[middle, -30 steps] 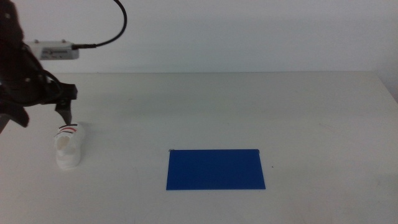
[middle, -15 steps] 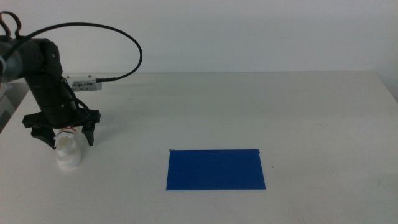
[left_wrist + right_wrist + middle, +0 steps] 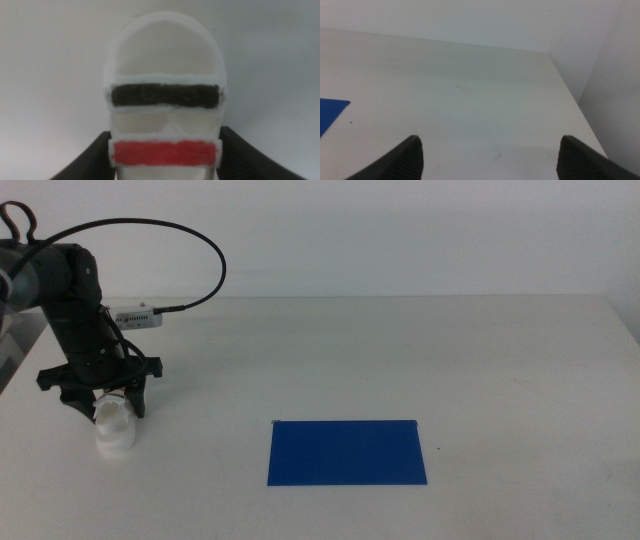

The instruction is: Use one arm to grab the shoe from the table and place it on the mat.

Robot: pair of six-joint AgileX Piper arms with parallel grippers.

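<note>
The white shoe stands on the table at the near left. In the left wrist view the shoe shows one black strap and one red strap. My left gripper is lowered over the shoe's far end. It is closed on the shoe, with one jaw on each side. The dark blue mat lies flat near the table's front middle, well to the right of the shoe. My right gripper is open and empty over bare table, out of the middle view.
A black cable loops from the left arm above the table. The mat's corner shows in the right wrist view. The table's right edge is close to the right gripper.
The left arm swung in over the shoe and came down. Its jaws now flank the shoe and sit slightly lower and closer in than half a second ago. The shoe has shifted slightly; the mat has not moved.
</note>
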